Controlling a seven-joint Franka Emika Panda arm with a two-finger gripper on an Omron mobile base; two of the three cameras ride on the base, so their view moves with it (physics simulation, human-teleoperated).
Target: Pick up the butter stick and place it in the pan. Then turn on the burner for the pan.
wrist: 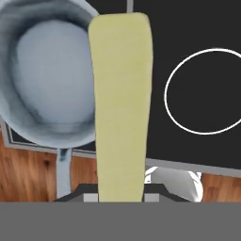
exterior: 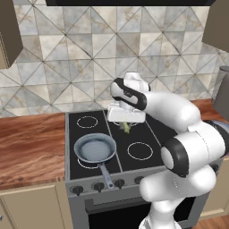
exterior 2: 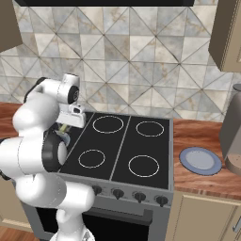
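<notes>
The gripper (exterior: 126, 127) pinches the butter stick (wrist: 121, 103) between its jaws and holds it in the air above the black stove (exterior 2: 123, 141), just right of the pan (exterior: 95, 150). The pan sits on the front left burner (exterior: 87, 164), handle toward the knobs

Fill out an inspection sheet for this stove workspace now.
Surface: glossy black glass stove between wooden counters.
Job's things: pale-yellow butter stick held above the stove, not in the round grey-blue frying pan on the front-left burner.
Clutter: flat round blue-grey plate on the right counter.
Grippers: pincer shut on the stick.
Cables: nothing seen.
Surroundings: tiled backsplash, knobs along the stove front.
</notes>
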